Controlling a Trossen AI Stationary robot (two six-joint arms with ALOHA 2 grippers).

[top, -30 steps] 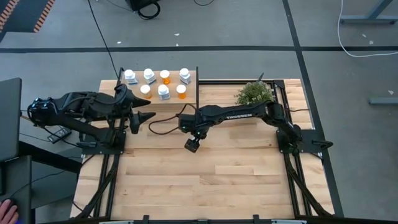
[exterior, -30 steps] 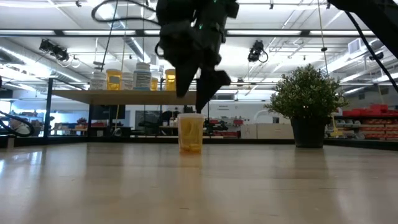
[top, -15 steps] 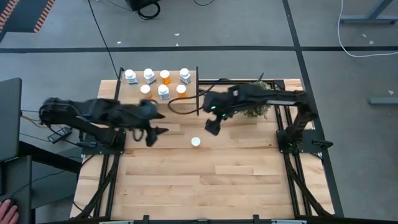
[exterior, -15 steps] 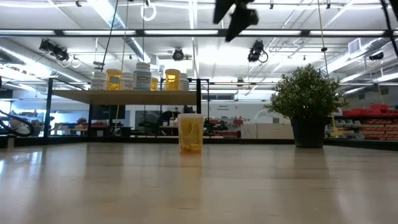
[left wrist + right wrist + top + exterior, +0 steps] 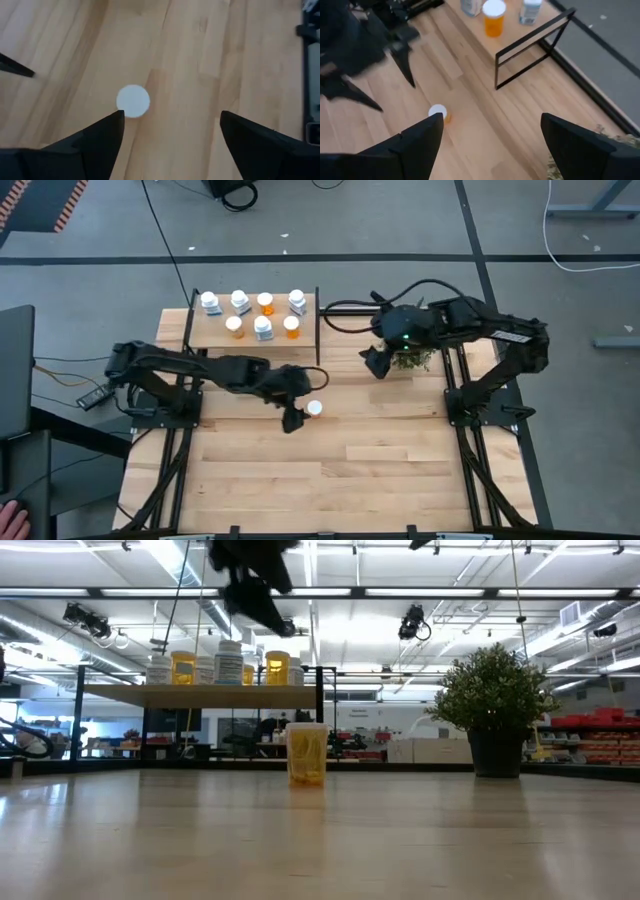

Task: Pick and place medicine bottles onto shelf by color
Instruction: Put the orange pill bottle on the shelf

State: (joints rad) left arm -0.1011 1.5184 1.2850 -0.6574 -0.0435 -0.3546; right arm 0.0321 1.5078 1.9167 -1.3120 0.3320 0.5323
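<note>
One orange medicine bottle with a white cap (image 5: 314, 408) stands upright on its base on the tabletop, clear of both grippers; it also shows in the low view (image 5: 307, 753), the left wrist view (image 5: 133, 100) and the right wrist view (image 5: 438, 112). My left gripper (image 5: 291, 419) is open and hovers high above the table (image 5: 255, 595), just beside the bottle on its left, pointing down (image 5: 170, 135). My right gripper (image 5: 372, 363) is open and empty, raised near the plant (image 5: 492, 135). Several orange and white bottles (image 5: 263, 327) stand on the shelf (image 5: 215, 332) at the far left.
A small potted plant (image 5: 410, 335) stands at the far right, right beside my right gripper. The shelf's black upright panel (image 5: 318, 315) bounds its right end. Bare planks (image 5: 330, 480) lie toward the near edge.
My right gripper has left the orange bottle standing on the table, risen and drawn back toward the far right, to the plant. My left gripper has swung from beside the shelf toward the table's right, arriving above the bottle. The bottle has stayed put.
</note>
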